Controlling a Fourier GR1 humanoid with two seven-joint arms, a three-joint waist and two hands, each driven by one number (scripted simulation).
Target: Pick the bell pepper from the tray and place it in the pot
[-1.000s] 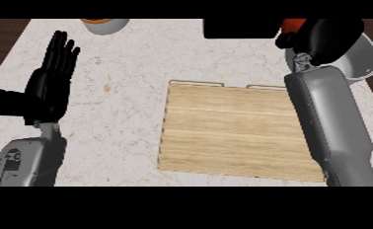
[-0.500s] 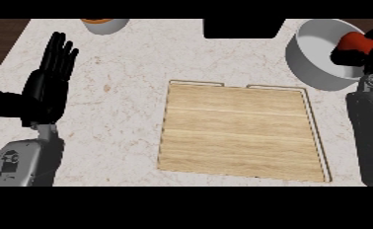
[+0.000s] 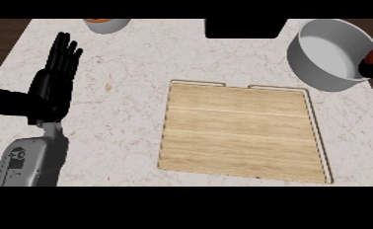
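— What changed?
— The right arm left the view; a red bit (maybe the pepper [image 3: 368, 58]) shows beside the pot [image 3: 328, 55]. Its grasp I cannot tell.
— The left hand [image 3: 55, 82]?
— Flat, resting left of the bare tray [image 3: 241, 132].

At the right edge of your head view, a small dark red-and-black shape [image 3: 367, 64] sits against the rim of the grey round metal pot [image 3: 329, 55]; too little of it shows to tell whether it is the robot's right hand, the bell pepper or both. The pot's own right side runs out of view. At the top edge, an orange object in a grey bowl [image 3: 106, 24] is cut off, as is a black rectangular block [image 3: 244, 27].
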